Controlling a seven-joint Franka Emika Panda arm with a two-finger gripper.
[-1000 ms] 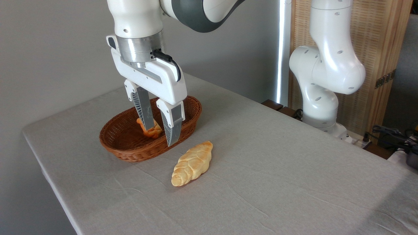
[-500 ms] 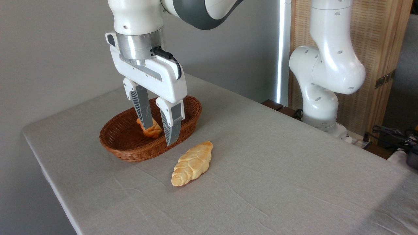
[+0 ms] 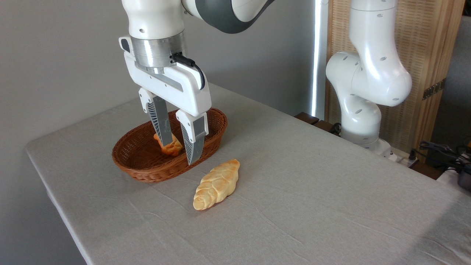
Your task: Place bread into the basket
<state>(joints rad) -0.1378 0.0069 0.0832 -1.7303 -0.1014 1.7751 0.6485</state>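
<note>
The small roll (image 3: 169, 146) lies in the basket (image 3: 147, 170), seemingly behind spread jaws.

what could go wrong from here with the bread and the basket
1. The open gripper hangs well higher than the basket's rim. Carrying the plaited loaf over too low might catch the rim and drag the basket.
2. The small roll lies in the basket, so lowering the loaf could nudge it.
3. The loaf is shorter than the basket but may end up propped on the roll.
</note>
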